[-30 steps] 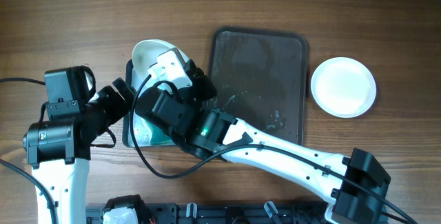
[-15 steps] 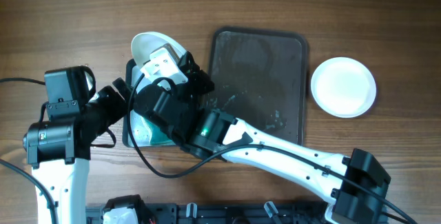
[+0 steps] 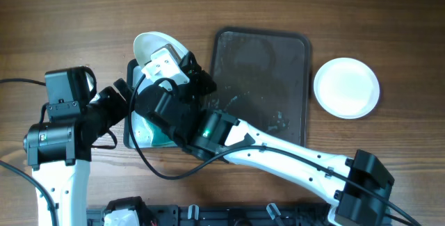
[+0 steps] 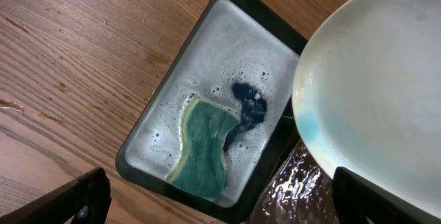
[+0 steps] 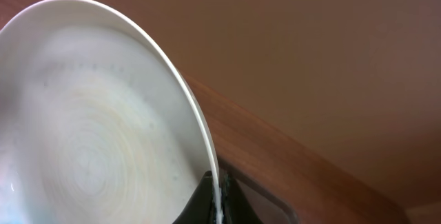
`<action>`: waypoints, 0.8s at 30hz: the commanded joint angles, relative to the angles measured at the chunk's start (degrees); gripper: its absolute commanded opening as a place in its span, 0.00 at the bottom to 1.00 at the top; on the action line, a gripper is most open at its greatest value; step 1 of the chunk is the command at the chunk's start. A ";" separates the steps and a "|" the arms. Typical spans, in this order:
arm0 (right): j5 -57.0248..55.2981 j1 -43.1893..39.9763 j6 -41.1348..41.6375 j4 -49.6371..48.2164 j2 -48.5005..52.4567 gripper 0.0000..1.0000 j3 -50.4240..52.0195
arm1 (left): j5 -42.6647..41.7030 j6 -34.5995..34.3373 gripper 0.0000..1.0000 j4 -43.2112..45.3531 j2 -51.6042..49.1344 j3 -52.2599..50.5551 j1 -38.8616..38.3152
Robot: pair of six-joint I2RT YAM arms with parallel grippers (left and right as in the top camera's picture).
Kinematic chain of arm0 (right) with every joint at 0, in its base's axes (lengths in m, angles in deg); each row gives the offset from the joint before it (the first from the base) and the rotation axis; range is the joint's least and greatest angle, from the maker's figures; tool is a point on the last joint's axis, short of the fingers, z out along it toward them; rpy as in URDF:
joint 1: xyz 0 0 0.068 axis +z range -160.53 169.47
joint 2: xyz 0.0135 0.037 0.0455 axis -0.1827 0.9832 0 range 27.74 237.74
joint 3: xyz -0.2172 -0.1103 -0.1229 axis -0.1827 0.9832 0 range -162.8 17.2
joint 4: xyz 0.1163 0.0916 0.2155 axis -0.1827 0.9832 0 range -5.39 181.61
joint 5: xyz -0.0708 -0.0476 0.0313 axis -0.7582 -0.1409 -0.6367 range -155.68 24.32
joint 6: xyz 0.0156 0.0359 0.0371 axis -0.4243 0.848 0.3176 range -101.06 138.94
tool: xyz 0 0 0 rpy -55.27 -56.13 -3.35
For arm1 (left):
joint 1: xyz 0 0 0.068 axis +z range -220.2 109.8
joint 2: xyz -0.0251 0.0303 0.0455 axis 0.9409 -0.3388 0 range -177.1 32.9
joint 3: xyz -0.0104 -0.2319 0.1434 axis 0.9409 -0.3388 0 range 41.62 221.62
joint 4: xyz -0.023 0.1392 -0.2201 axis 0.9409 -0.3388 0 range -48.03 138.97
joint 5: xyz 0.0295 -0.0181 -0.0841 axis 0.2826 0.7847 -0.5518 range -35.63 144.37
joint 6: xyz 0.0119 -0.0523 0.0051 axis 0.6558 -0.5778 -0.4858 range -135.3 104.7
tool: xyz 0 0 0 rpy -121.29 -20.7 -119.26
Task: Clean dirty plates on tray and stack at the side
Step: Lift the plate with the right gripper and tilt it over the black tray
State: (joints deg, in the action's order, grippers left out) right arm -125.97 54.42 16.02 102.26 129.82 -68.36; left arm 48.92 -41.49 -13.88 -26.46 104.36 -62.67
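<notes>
At the far left of the overhead view the left arm [image 3: 59, 132] reaches toward the middle of the wooden table [image 3: 83, 17]. The left gripper [image 4: 231, 200] hangs wide apart with nothing between its dark fingers [image 4: 86, 196], which show only at the two lower corners of its wrist view. Below it lies the small soap tray [image 4: 148, 124], pale inside with a dark rim and filled with foamy water. A green sponge [image 4: 203, 148] lies flat in the suds, and a dark blue blot [image 4: 248, 107] floats just beside the sponge's upper end. Right of that, the tilted plate [image 3: 149, 47] is held up on edge above the far end of the soap tray. Its white face is wet, and a faint blue tint marks its rim nearest the sponge. The right gripper [image 5: 215, 200] is clamped on this plate's rim, its fingers pinching the lower edge in the right wrist view. The right arm [image 3: 278, 153] stretches across from the lower right corner. Further right sits the tray [image 3: 261, 59], dark brown, with a few pale wet streaks on its bare floor. Right of the tray and just apart from it, the flat plate [image 3: 346, 87] rests on the table, plain white. The overhead view does not show whether more plates lie beneath it.
</notes>
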 commanded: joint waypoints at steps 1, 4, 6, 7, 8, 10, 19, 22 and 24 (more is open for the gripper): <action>-1.64 0.13 -0.15 -0.52 -1.81 0.04 -1.36 | 0.57 0.72 1.00 0.00 0.22 0.66 0.33; -1.66 0.13 -0.48 -0.52 -1.81 0.04 -1.36 | 0.57 0.72 1.00 0.00 0.22 0.66 0.33; -1.66 0.13 -1.14 -0.52 -1.84 0.04 -1.36 | 0.57 0.72 1.00 0.00 0.22 0.66 0.33; -1.66 0.13 -1.25 -0.52 -1.81 0.04 -1.36 | 0.57 0.70 1.00 0.00 0.22 0.66 0.33; -1.66 0.13 -1.25 -0.52 -1.84 0.04 -1.36 | 0.57 0.72 1.00 0.00 0.22 0.66 0.33; -1.66 0.13 -1.22 -0.52 -1.81 0.04 -1.36 | 0.57 0.72 1.00 0.00 0.22 0.66 0.33; -2.71 -0.24 -8.98 -2.82 -1.81 0.04 -1.33 | 0.57 0.72 1.00 0.00 0.22 0.66 0.33; -3.17 -1.49 -13.40 -6.93 -1.86 0.04 -1.33 | 0.57 0.70 1.00 0.00 0.22 0.66 0.33; -3.17 -1.42 -14.93 -7.91 -1.88 0.04 -1.33 | 0.57 0.72 1.00 0.00 0.22 0.66 0.33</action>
State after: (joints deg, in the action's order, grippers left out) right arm -126.94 53.85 7.15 95.94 129.78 -68.41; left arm 48.92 -41.49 -13.90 -26.46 104.36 -62.67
